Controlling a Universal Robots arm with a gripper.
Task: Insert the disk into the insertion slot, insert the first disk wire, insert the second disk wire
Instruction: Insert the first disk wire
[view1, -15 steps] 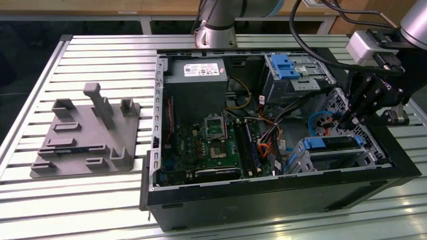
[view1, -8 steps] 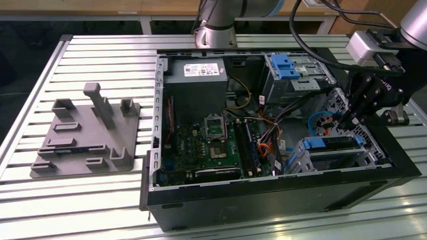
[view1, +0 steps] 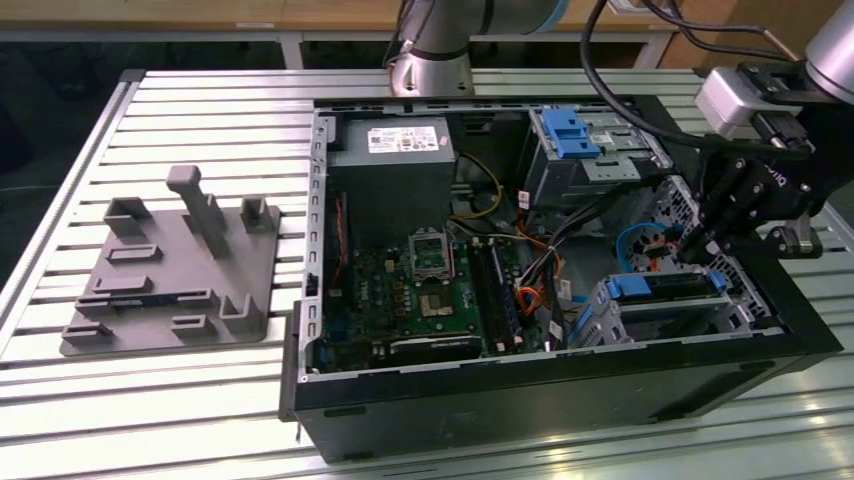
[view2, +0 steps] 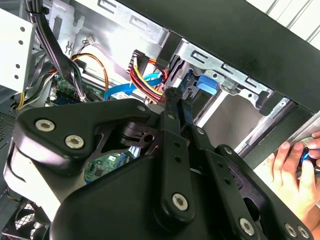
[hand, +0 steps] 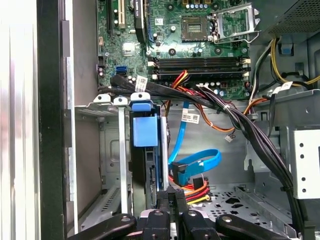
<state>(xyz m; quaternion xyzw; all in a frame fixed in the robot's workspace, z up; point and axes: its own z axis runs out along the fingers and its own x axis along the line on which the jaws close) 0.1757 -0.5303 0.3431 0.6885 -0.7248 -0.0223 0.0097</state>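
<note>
1. In the exterior view, the claw (view1: 683, 252) is being held inside the open case (view1: 534, 400), at the exterior view's right. Its tips are being pointed down, just above the disk (view1: 663, 287). The disk, in its blue frame, is being carried by the slot (view1: 674, 318) directly under the claw. A blue cable (view1: 638, 240) is being shown just beside the tips. The tall cage (view1: 587, 150) is being seen farther back from the claw. A grey fixture (view1: 160, 280) is being borne by the table (view1: 200, 400), well apart from the claw, across the case.

2. In the second wrist view, the fingers (view2: 172, 130) of the claw (view2: 173, 95) are being held close together, with hardly any gap. Whether anything is being pinched cannot be told. Red, yellow and black wires (view2: 142, 77) are being shown just beside the tips, and the blue cable (view2: 125, 91) is lying on that same side, a little farther off. The disk's blue frame (view2: 204, 82) is being seen just past the tips. A hand (view2: 292, 172) is being seen beyond the case wall, well apart from the claw.

3. In the first wrist view, the disk (hand: 145, 132) is being shown on edge inside the slot (hand: 107, 150), just ahead of the claw (hand: 170, 197). The wires (hand: 192, 189) are being seen right beside the tips, with the blue cable (hand: 197, 162) looping near them. The board (hand: 200, 45) is being seen well beyond the claw.
</note>
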